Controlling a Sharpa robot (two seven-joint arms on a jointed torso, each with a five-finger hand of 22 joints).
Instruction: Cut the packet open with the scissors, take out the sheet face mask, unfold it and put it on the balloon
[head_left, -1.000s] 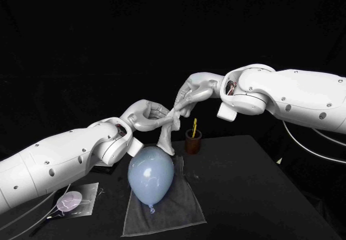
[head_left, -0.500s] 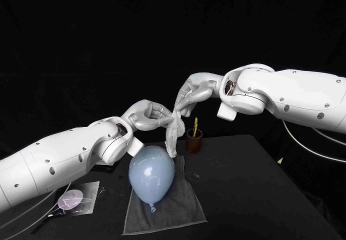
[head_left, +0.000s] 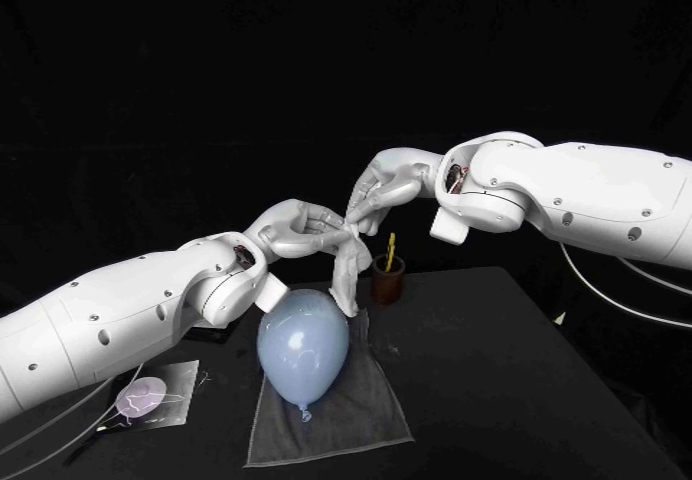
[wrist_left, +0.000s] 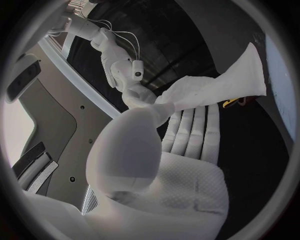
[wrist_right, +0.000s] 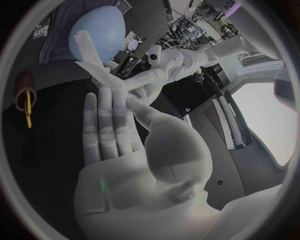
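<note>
The sheet face mask (head_left: 346, 272) hung as a folded strip over the balloon (head_left: 303, 345) on its grey cloth (head_left: 339, 425) mid-table. Its top was pinched by both the left hand (head_left: 299, 230) and the right hand (head_left: 378, 190). Unfolding seemed in hand; next they should draw apart. A brown cup (head_left: 388, 288) behind held a yellow-handled tool (head_left: 388, 248); the packet (head_left: 156, 398) lay near the left front corner. Left wrist view: thumb and fingers (wrist_left: 194, 125) clamped it. Right wrist view: fingertips (wrist_right: 92, 99) met it.

Dark surroundings, seemingly frontal light, fisheye-bent wrist-view edges.
</note>
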